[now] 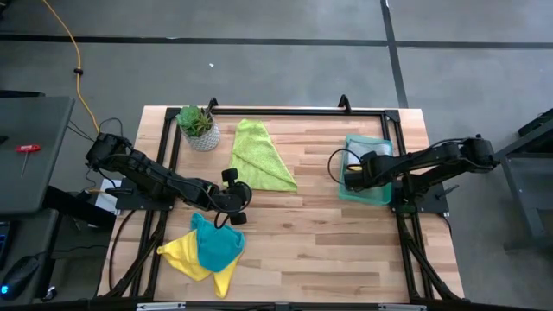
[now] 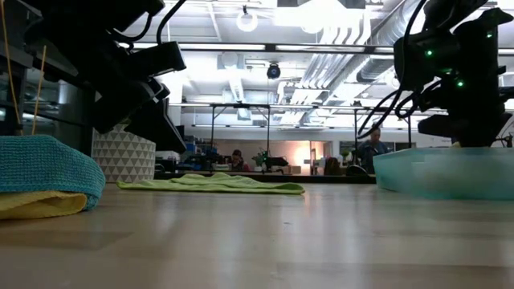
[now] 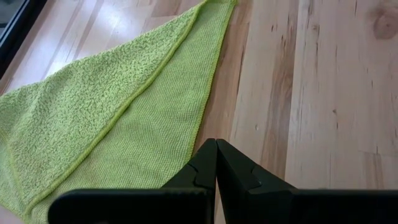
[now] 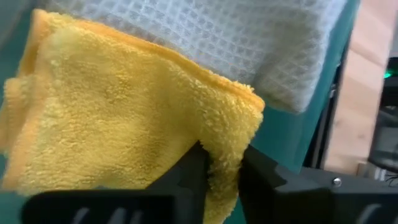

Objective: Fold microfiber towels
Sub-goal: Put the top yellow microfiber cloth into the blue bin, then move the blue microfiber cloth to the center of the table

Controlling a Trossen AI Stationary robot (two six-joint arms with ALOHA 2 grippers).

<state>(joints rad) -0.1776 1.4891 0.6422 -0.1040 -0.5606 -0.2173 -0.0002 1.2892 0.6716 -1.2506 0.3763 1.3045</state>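
Note:
A lime green towel, folded to a triangle, lies flat on the table at the far middle; it also shows in the left wrist view. My left gripper is shut and empty, just near-side of this towel's near corner. A teal towel lies on a yellow towel at the near left. My right gripper is over the green tray at the right, slightly open around a folded yellow towel that lies on a grey waffle cloth. My right gripper has the yellow towel's folded corner between its two fingers, several layers thick. The fingers come from the table's right side, slanting down into the tray. The rest of the towel lies in the tray against the grey cloth.
A small potted plant stands at the far left, beside the lime towel. A black frame runs along the table's far edge and sides. Bare wood lies between the towels and the tray.

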